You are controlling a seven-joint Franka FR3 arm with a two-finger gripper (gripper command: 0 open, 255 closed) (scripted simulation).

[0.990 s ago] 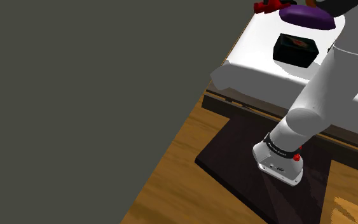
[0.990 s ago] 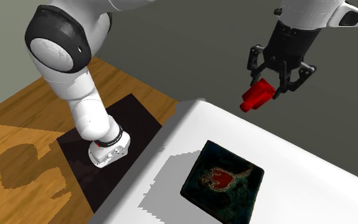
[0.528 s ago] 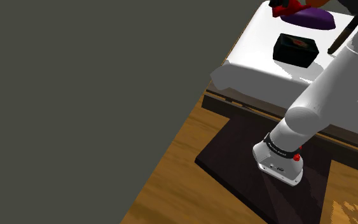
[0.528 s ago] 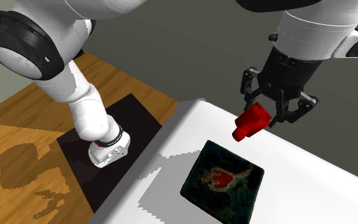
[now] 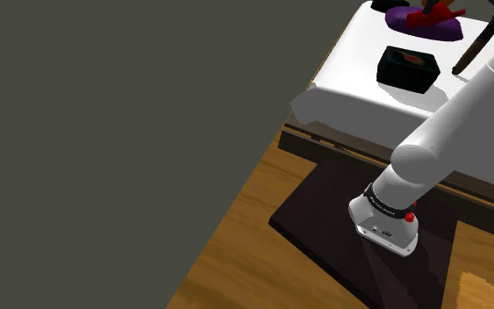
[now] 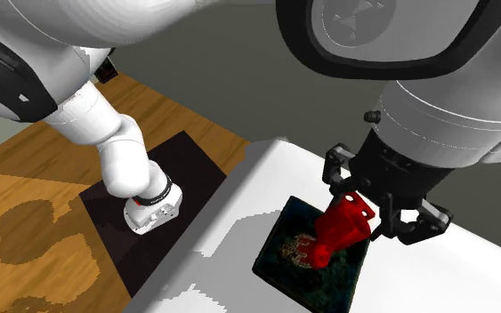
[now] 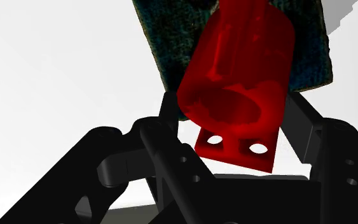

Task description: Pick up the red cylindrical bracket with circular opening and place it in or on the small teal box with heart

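My gripper (image 6: 370, 216) is shut on the red cylindrical bracket (image 6: 337, 231), which hangs tilted just above the small dark teal box (image 6: 273, 256) on the white surface. The box's red heart (image 6: 296, 252) is partly covered by the bracket. In the wrist view the bracket (image 7: 238, 76) sits clasped between the black fingers (image 7: 166, 145), its round opening and two small flange holes facing the camera, with the box (image 7: 165, 44) right beyond it. In the shoulder view the bracket (image 5: 435, 12) shows at the top edge, beyond the box (image 5: 407, 68).
A purple rounded object (image 5: 416, 21) lies on the white surface (image 5: 359, 61) behind the box. The arm's base stands on a dark mat (image 5: 324, 211) on a wooden floor. A dark grey wall takes up the shoulder view's left.
The gripper has carried the bracket down and across from beyond the white surface's edge to directly over the box. The arm has swung with it.
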